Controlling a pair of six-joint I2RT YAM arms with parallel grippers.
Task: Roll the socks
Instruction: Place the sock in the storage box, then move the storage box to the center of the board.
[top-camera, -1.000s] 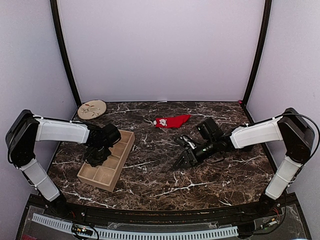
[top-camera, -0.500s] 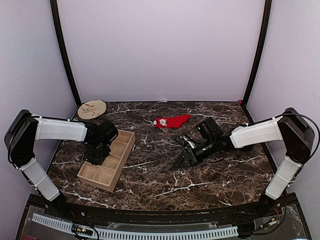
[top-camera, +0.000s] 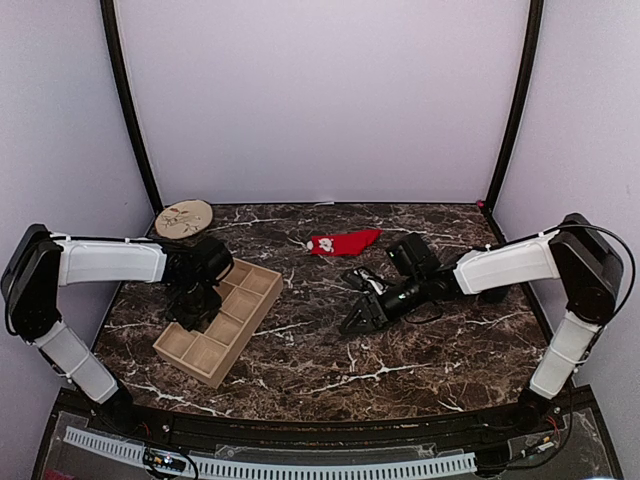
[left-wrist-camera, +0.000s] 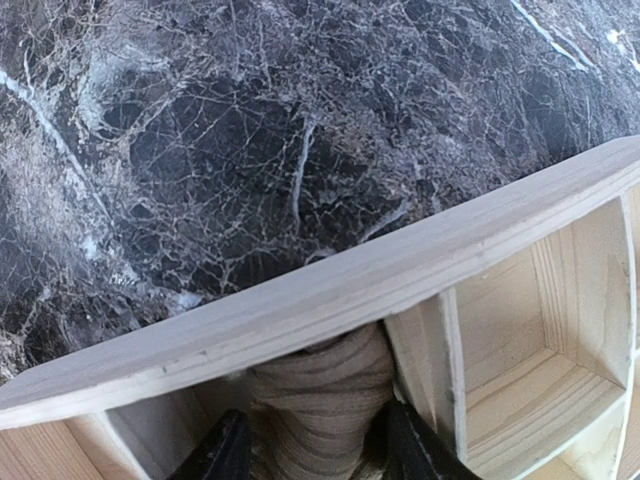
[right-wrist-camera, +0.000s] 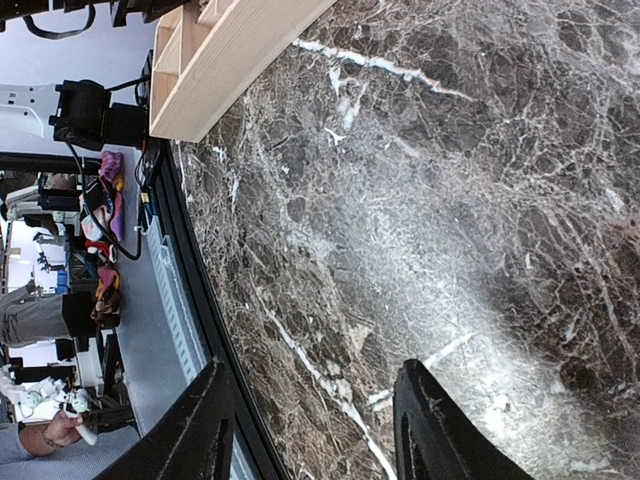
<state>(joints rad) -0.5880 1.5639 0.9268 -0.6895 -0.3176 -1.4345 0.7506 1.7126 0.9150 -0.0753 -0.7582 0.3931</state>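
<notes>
Left gripper (left-wrist-camera: 320, 455): my fingers are down inside a compartment of the wooden tray (top-camera: 216, 366), one on each side of the tan sock (left-wrist-camera: 320, 395). The sock is rolled into a tight bundle and sits against the tray's outer wall. The gap between my fingers is about as wide as the roll, so I can't tell whether the pads still press on it or have just let go.

What changed in the last second: the tray's far end has swung a bit to the right and my left arm has shifted with it, so I've been nudging the tray while seating the roll. The roll looks seated in the compartment, so I'd call the tan sock done once I lift clear.

Right gripper (right-wrist-camera: 315, 400): fingers wide apart with nothing between them. It hangs low over bare tabletop to the right of the tray and has crept slightly toward it.

Red sock (top-camera: 345, 242): it hasn't moved. It lies flat and unrolled beyond the tray's far right corner, well apart from both grippers. That's the half of the job still left, and the right gripper is nearer to it.
</notes>
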